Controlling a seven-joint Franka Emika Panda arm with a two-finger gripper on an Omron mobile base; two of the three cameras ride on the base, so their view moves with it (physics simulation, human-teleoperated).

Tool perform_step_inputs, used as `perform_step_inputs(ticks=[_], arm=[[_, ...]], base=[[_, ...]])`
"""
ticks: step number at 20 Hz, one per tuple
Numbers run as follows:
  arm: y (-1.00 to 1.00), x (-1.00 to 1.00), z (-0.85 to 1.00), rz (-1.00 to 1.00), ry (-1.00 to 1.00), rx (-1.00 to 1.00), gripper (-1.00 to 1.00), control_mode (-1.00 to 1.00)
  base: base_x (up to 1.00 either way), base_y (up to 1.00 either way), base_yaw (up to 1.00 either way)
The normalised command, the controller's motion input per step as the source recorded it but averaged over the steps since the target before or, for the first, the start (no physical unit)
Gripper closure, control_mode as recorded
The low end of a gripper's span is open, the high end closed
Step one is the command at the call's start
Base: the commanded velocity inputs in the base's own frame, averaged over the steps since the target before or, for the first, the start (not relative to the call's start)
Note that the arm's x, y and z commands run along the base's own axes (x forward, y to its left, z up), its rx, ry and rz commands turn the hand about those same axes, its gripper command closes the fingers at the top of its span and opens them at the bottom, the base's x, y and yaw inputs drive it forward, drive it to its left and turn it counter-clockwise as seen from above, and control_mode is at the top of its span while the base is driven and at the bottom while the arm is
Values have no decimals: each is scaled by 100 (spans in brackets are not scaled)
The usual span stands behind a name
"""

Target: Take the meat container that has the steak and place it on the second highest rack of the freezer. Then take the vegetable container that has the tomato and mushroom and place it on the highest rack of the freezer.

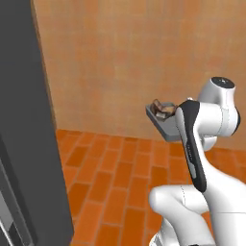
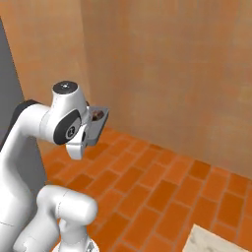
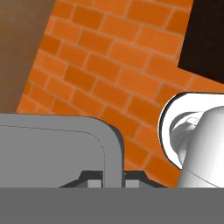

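While the pincer (image 3: 113,178) pinches the rim of the grey meat container (image 1: 164,126), steak (image 1: 161,110) inside, tray held aloft above brick floor (image 1: 120,178), freezer (image 1: 24,120) at left.

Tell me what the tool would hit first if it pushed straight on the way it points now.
Probably the brick floor. The tool, shut on the grey container's rim, looks along it at the floor; depth is unclear.

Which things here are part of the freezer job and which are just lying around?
Part of the job:
- grey container, held up by the gripper
- steak in it
- freezer

Just lying about:
- pale marbled slab, lower right
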Motion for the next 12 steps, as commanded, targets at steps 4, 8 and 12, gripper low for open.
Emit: perform_step_inputs(ticks=[4,8,12], arm=[[0,0,0,0,0,0,100,100],[0,0,0,0,0,0,100,100],[0,0,0,0,0,0,100,100]], base=[[0,-28,88],[0,-48,76],[6,-41,74]])
